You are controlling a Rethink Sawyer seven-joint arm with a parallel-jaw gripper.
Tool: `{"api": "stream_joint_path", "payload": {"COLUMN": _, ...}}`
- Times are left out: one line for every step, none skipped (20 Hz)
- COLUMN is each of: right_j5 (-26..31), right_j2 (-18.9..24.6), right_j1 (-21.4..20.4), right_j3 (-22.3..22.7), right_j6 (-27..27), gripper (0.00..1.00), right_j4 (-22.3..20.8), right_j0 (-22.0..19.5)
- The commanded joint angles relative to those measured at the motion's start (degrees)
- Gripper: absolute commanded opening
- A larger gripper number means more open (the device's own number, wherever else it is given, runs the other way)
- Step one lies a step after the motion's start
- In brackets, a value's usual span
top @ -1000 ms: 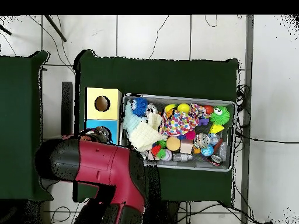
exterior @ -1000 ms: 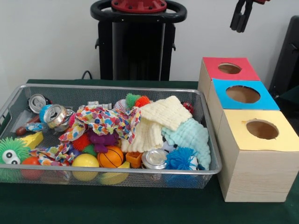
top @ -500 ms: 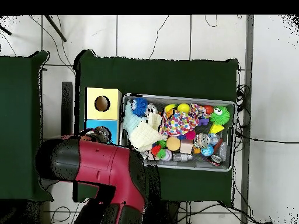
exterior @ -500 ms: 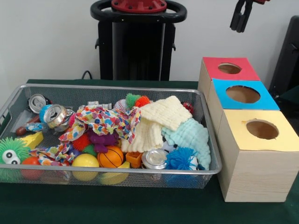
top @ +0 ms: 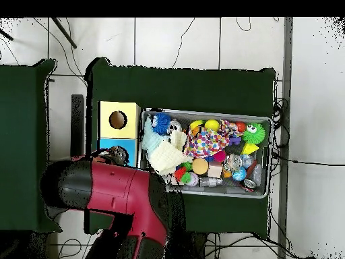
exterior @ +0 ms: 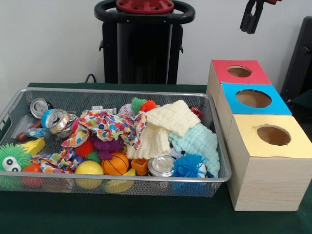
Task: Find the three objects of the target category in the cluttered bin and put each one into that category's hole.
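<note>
The bin (exterior: 117, 91) is a shallow silver wire-mesh basket on the green table; it also shows in the overhead view (top: 202, 112). It holds a cream cloth (exterior: 168, 119), a mint cloth (exterior: 200, 141), a dotted multicolour cloth (exterior: 109, 124), an orange basketball (exterior: 116, 164), a yellow ball (exterior: 88, 169), a blue spiky ball (exterior: 187, 165), crushed cans (exterior: 56, 118) and a green furry toy (exterior: 12, 157). My gripper (exterior: 250, 18) hangs high above the red-topped box, empty, well clear of the bin.
Three wooden boxes stand right of the bin, each with a round hole: red top (exterior: 222, 73), blue top (exterior: 231, 102), yellow top (exterior: 251, 141). The black pedestal (exterior: 144, 48) stands behind the bin. In the overhead view my red arm (top: 114, 195) covers the red box.
</note>
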Motion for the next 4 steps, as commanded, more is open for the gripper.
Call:
{"api": "stream_joint_path", "payload": {"right_j5": 1.3, "right_j2": 3.3, "right_j1": 0.3, "right_j3": 1.5, "right_j6": 7.3, "gripper": 0.0, "right_j4": -0.6, "right_j0": -1.3}}
{"api": "stream_joint_path", "payload": {"right_j5": 1.1, "right_j2": 3.3, "right_j1": 0.3, "right_j3": 1.7, "right_j6": 7.2, "gripper": 0.0, "right_j4": -0.6, "right_j0": -1.4}}
{"api": "stream_joint_path", "payload": {"right_j5": 1.1, "right_j2": 3.4, "right_j1": 0.3, "right_j3": 1.8, "right_j6": 7.2, "gripper": 0.0, "right_j4": -0.6, "right_j0": -1.5}}
{"api": "stream_joint_path", "payload": {"right_j5": 1.0, "right_j2": 3.4, "right_j1": 0.2, "right_j3": 1.9, "right_j6": 7.0, "gripper": 0.0, "right_j4": -0.6, "right_j0": -1.6}}
